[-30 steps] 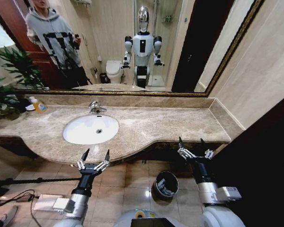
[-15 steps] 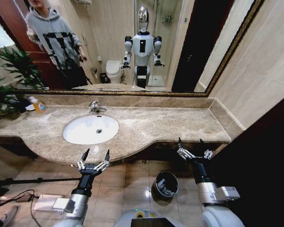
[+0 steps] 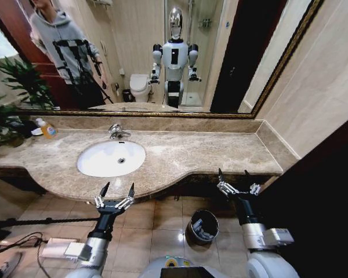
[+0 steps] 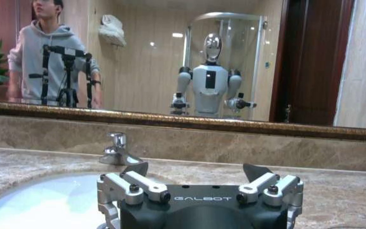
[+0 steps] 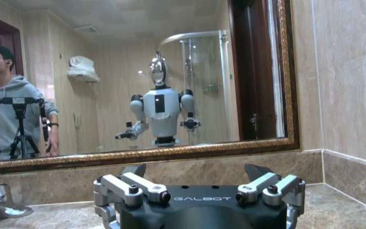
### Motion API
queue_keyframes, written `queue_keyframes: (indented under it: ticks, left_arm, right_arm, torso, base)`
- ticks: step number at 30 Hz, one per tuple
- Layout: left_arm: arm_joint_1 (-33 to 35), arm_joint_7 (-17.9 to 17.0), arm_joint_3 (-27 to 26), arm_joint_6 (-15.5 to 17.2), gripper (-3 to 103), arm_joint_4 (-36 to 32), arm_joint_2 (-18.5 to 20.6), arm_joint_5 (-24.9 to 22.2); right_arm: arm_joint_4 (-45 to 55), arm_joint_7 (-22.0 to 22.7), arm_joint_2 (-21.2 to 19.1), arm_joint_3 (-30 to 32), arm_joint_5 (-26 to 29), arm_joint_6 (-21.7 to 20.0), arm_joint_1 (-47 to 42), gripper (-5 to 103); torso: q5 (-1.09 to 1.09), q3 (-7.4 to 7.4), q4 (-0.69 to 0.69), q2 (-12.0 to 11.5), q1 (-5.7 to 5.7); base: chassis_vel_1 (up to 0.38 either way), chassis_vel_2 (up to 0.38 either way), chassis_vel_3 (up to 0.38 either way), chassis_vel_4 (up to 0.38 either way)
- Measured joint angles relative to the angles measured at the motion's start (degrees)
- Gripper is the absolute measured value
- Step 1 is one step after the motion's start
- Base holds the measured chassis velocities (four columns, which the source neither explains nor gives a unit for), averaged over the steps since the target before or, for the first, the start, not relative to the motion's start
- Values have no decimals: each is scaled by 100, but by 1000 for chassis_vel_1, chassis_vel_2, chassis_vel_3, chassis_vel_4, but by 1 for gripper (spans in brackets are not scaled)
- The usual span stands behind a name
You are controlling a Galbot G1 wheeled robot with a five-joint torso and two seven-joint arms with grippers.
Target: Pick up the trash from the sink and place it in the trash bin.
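Nothing shifting since earlier frames. Left gripper (image 3: 115, 194) and right gripper (image 3: 239, 183) hovering near counter edge, jaws wide, empty. Trash (image 3: 202, 233) lying in bin (image 3: 202, 215) on floor; sink (image 3: 98, 164) far left.

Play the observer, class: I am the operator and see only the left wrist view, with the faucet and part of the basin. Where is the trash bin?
Observer: The trash bin stands on the floor below the countertop's front edge, between the two arms.
Operator: Anything in it?
Observer: Pale items lie inside; I cannot tell what.
Operator: Where is the right gripper?
Observer: The right gripper hangs at the countertop's front edge, right of the bin, fingers open.
Operator: What stands left of the sink?
Observer: An orange-liquid bottle, near the back wall.
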Motion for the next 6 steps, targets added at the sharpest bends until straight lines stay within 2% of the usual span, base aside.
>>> queue_keyframes:
  ticks: [6]
  left_arm:
    - [0, 0, 0, 0, 100, 0, 0, 0]
  right_arm:
    - [-2, 0, 0, 0, 1, -1, 0, 100]
  torso:
    - [0, 0, 0, 0, 0]
  base:
    - [0, 0, 0, 0]
